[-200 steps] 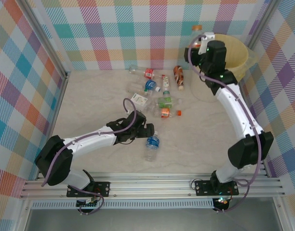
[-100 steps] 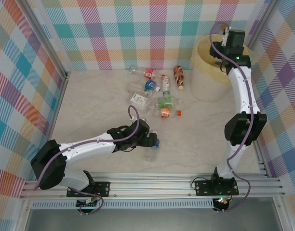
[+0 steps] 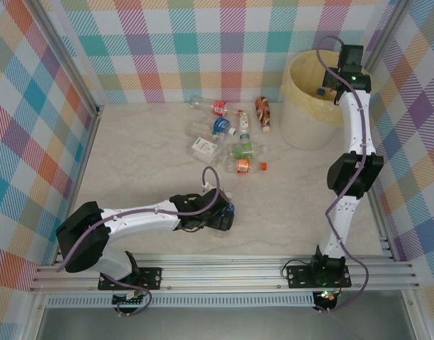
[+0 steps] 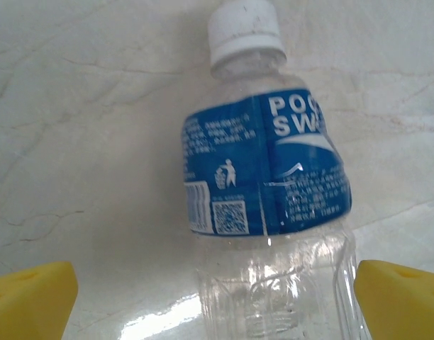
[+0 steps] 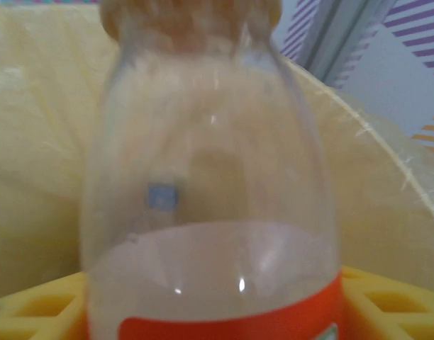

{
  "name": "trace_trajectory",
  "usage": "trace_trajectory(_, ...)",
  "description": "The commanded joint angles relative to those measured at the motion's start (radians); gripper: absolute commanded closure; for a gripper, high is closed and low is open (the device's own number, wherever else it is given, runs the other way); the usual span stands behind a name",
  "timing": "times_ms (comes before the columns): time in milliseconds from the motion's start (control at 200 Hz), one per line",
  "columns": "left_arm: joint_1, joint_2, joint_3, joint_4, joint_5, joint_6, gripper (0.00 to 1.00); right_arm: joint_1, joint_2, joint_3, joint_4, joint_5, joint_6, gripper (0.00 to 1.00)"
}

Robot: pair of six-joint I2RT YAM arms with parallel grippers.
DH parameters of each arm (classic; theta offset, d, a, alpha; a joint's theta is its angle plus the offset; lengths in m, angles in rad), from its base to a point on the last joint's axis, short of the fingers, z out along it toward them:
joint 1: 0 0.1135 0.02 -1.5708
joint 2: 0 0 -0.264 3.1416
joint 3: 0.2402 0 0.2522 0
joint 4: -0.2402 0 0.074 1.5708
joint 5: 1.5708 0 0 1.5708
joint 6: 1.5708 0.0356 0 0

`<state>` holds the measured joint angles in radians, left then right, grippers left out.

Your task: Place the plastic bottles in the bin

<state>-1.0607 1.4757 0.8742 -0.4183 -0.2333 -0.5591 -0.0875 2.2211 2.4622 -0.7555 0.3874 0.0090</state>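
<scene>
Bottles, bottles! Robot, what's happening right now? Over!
Left gripper open, straddling blue-label bottle on table. Right gripper over bin, orange-label bottle between fingers, grip unclear. Nothing blocking.

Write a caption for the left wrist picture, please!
Open left gripper straddles a clear bottle with a blue label and white cap, lying on the pale table.

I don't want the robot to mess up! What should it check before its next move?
1. Left end effector open, fingers either side of the clear blue-labelled plastic bottle: ok.
2. That bottle centred between the fingers: not ok, it sits nearer one finger.
3. Right end effector above the round pale-yellow lined bin: ok.
4. Its clear orange-labelled bottle let go: cannot tell.
</scene>
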Motion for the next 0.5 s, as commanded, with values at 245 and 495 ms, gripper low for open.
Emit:
trace_trajectory(245,-0.034,0.058,0.028,-0.014,-0.018,0.027,0.0,0.002,-0.001,0.058,-0.031,0.173,0.007,0.17)
trace_trajectory(495,-0.035,0.08,0.035,-0.02,-0.02,0.025,0.0,0.005,-0.068,0.057,-0.058,0.048,0.067,0.09)
